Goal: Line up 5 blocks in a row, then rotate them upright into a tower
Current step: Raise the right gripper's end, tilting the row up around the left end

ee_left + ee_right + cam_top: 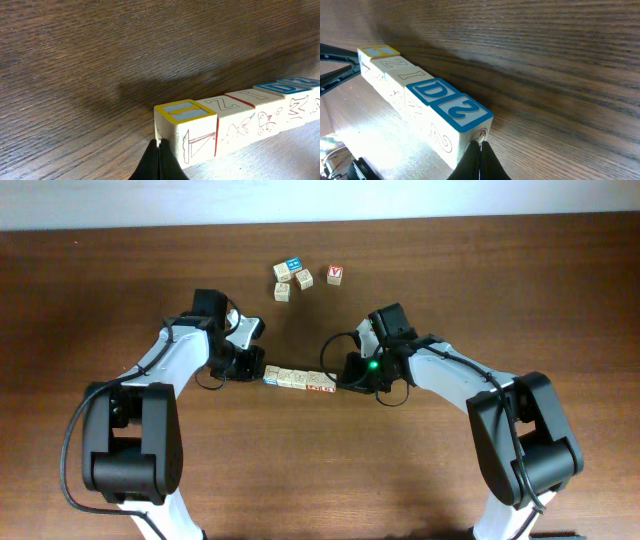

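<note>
The left gripper [159,152] is fully closed, its black fingers pressed together into one point that touches the end face of the yellow-bordered cube [186,125], the left end of the row of five pale wooden letter cubes [300,378]. It holds nothing. The right gripper [480,152] is likewise closed with nothing in its grasp, and its tip meets the opposite end of the row, against the side of the blue-bordered "2" cube [461,112]. The row lies flat on the dark wooden tabletop [450,280], pinned between the two tips, cubes face to face in a straight, unbroken line. From the yellow-bordered end the far sides read a thin dark "Z" [225,106], a thin dark "I" [252,97], a blue "D" [429,90] and the "2"; the tops carry thin outline drawings. Beyond the row, well apart from it, sits a loose cluster of small wooden cubes [303,278], among them one with a red "V" [335,274].
</note>
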You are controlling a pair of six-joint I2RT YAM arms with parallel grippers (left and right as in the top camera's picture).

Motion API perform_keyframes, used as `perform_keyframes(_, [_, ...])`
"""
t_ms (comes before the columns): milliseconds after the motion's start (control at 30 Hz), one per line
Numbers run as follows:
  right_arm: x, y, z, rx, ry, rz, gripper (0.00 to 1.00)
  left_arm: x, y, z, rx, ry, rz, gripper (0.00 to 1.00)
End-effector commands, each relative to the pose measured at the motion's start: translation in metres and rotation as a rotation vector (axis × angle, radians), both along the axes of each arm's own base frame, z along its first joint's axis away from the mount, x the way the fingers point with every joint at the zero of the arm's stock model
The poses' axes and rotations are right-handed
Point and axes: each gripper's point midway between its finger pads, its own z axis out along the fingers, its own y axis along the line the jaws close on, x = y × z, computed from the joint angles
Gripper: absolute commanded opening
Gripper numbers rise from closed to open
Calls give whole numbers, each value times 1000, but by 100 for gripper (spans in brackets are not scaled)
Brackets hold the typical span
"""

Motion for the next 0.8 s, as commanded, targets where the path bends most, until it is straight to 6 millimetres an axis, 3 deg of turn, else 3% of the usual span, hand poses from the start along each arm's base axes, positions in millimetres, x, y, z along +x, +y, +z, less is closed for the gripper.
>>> perform_keyframes(0, [6, 15, 36, 65, -83, 42, 4, 3, -8, 4, -38, -8, -22, 0])
perform_keyframes(300, [4, 29, 48, 78, -109, 75, 4, 3, -8, 4, -38, -9, -22, 0])
perform_keyframes(767, [10, 53, 83, 61, -171, 143, 4, 3, -8, 4, -38, -9, -22, 0])
